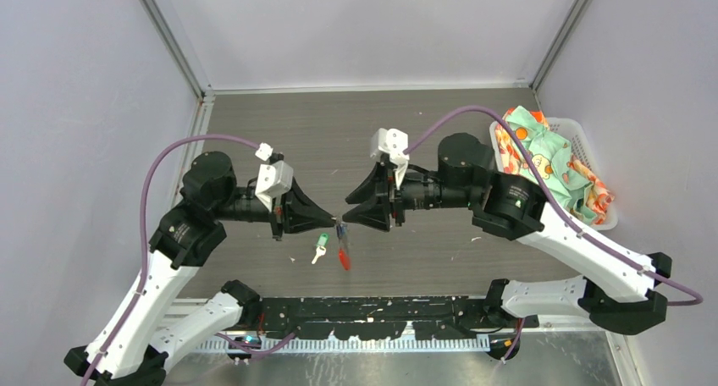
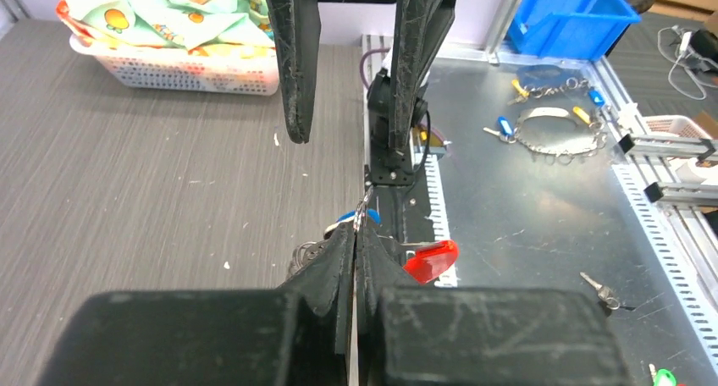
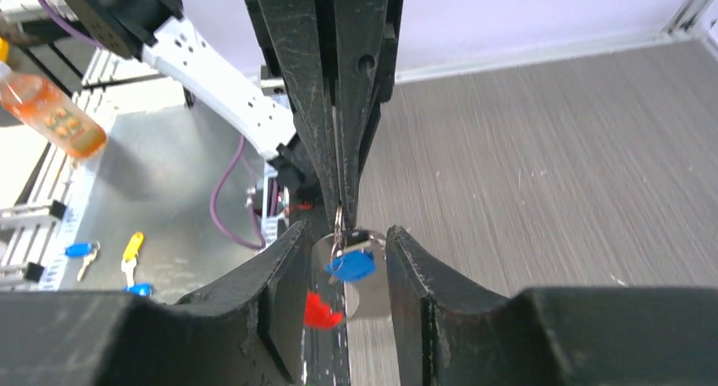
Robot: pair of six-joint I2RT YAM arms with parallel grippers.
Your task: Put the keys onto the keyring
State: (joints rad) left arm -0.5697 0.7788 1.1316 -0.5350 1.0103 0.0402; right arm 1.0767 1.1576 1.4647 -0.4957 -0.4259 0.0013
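Note:
My left gripper [image 1: 333,216] is shut on the thin silver link of the keyring [image 2: 365,206], its fingertips pressed tight together [image 2: 356,234]. Below the grip hang a blue-headed key [image 3: 351,266] and a red-headed key [image 2: 432,260], also seen from above as blue key [image 1: 341,231] and red key [image 1: 344,257]. My right gripper [image 3: 347,231] faces the left one tip to tip and stands open. Its fingers flank the blue key without touching it. A green-headed key [image 1: 321,244] lies on the table just left of the hanging bunch.
A white basket [image 1: 563,125] full of patterned cloths stands at the table's right edge. Off the table's near edge, a metal shelf carries loose keys and chains [image 2: 550,128], a blue bin [image 2: 567,13] and an orange bottle [image 3: 51,107].

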